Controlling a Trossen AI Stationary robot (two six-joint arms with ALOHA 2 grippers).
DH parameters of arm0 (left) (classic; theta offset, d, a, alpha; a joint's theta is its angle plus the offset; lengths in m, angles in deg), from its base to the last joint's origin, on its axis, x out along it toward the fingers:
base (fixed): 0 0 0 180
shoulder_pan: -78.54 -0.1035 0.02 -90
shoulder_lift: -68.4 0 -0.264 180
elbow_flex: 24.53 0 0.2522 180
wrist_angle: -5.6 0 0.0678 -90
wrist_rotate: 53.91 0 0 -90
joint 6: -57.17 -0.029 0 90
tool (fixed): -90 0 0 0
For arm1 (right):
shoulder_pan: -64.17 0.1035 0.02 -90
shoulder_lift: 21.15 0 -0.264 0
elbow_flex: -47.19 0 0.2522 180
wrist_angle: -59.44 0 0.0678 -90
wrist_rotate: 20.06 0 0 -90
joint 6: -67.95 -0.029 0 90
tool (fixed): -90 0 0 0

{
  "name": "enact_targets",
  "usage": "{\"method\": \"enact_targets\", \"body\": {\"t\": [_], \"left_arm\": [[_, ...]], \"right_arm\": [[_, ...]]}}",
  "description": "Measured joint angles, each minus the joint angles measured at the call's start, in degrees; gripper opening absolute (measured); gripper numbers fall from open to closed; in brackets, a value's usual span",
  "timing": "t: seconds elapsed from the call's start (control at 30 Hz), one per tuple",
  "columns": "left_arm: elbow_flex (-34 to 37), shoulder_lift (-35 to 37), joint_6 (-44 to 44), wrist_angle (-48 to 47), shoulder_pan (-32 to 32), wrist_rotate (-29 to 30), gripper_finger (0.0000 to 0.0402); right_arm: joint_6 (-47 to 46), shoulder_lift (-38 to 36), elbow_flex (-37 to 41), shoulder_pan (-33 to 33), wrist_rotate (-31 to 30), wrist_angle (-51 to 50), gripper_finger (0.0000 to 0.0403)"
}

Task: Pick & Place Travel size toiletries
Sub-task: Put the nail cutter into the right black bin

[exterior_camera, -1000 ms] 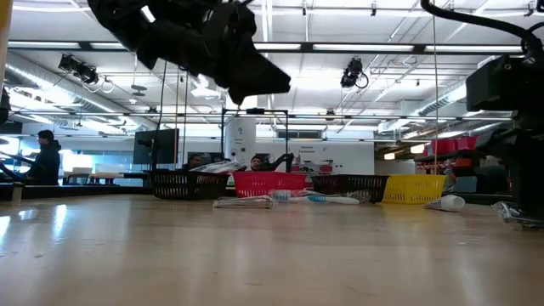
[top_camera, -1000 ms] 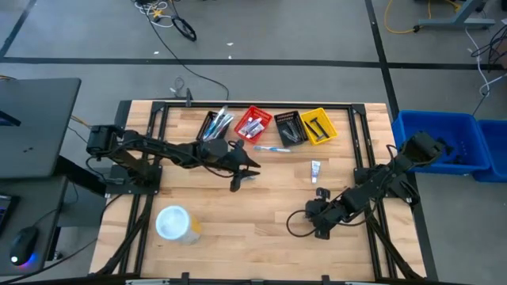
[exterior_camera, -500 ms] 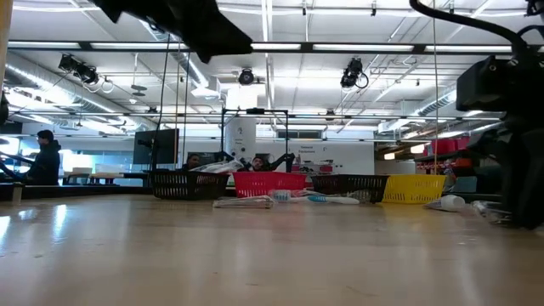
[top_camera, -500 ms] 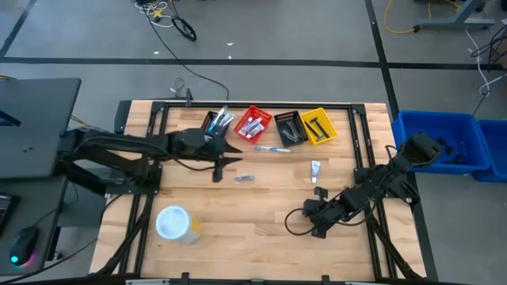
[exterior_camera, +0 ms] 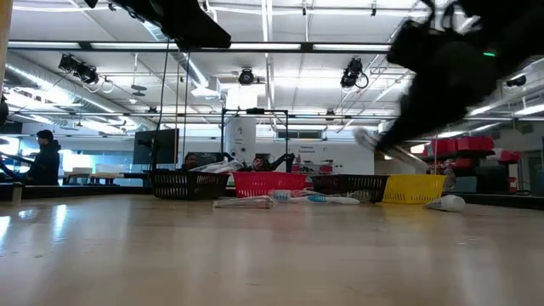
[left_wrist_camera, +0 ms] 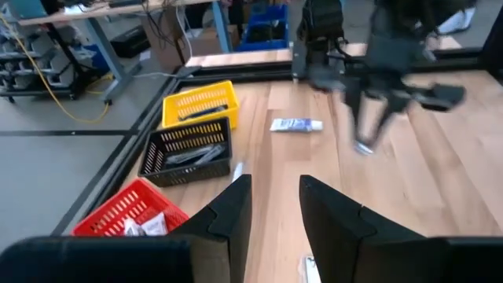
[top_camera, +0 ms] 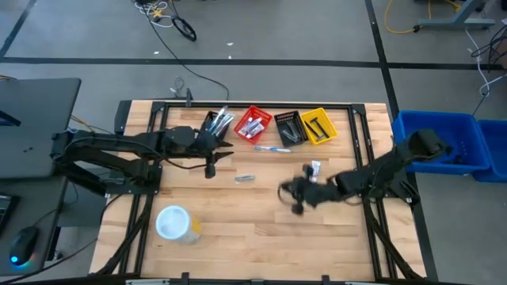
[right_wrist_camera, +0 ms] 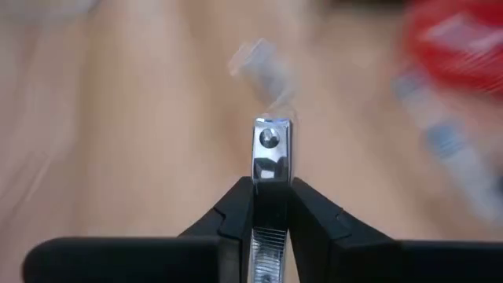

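My right gripper [top_camera: 295, 198] is over the table's middle right, shut on a small silvery metal piece [right_wrist_camera: 272, 149]. It is lifted off the table in the low view [exterior_camera: 365, 138]. My left gripper [top_camera: 210, 165] is open and empty, raised near the left black basket [top_camera: 212, 125]; the left wrist view [left_wrist_camera: 271, 185] shows the gap between its fingers. A silvery sachet [top_camera: 245, 178], a blue toothbrush [top_camera: 272, 148] and a small white tube [top_camera: 315, 167] lie flat on the table. My right gripper pinches the silvery metal piece between its two fingers [right_wrist_camera: 236, 208]. The piece's free end [right_wrist_camera: 272, 135] sticks out beyond the fingertips. The piece is lifted clear of the table. Its rear part is hidden between the fingers.
Two black baskets, a red basket [top_camera: 253, 124] and a yellow basket [top_camera: 318, 125] stand in a row along the far edge, each holding small items. A round white-lidded tub [top_camera: 174, 223] stands near the front left. Blue bins [top_camera: 444, 146] stand beyond the table's right edge.
My left gripper has gone up and toward the table's left edge, away from the silvery sachet, which stays on the table. My right gripper has gone up and toward the table's left and far edges, carrying the silvery metal piece clear of the table.
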State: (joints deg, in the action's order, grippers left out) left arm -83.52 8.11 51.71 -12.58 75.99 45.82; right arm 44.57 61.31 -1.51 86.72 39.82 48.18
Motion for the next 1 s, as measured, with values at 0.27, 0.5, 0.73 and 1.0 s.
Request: {"method": "enact_targets", "body": {"t": [0.27, 0.5, 0.73, 1.0], "left_arm": [[-0.1, -1.7, 0.0, -1.1, 0.0, -0.1, 0.0115], [0.5, -1.6, -0.9, -1.3, 0.0, 0.0, 0.0115], [0.6, -1.6, -0.5, -1.1, 0.0, 0.0, 0.0115], [0.6, -1.6, -0.4, -1.1, 0.0, 0.0, 0.0115]], "right_arm": [[2.2, -7.5, -0.1, -21.1, -4.4, 4.5, 0.0068], [6.3, -3.9, -0.1, -38.9, 7.9, 9.7, 0.0068], [7.9, 2.6, -0.1, -47.1, 9.1, 9.9, 0.0069], [9.5, 7.4, -0.1, -50.3, 12.2, 14.6, 0.0093]]}}
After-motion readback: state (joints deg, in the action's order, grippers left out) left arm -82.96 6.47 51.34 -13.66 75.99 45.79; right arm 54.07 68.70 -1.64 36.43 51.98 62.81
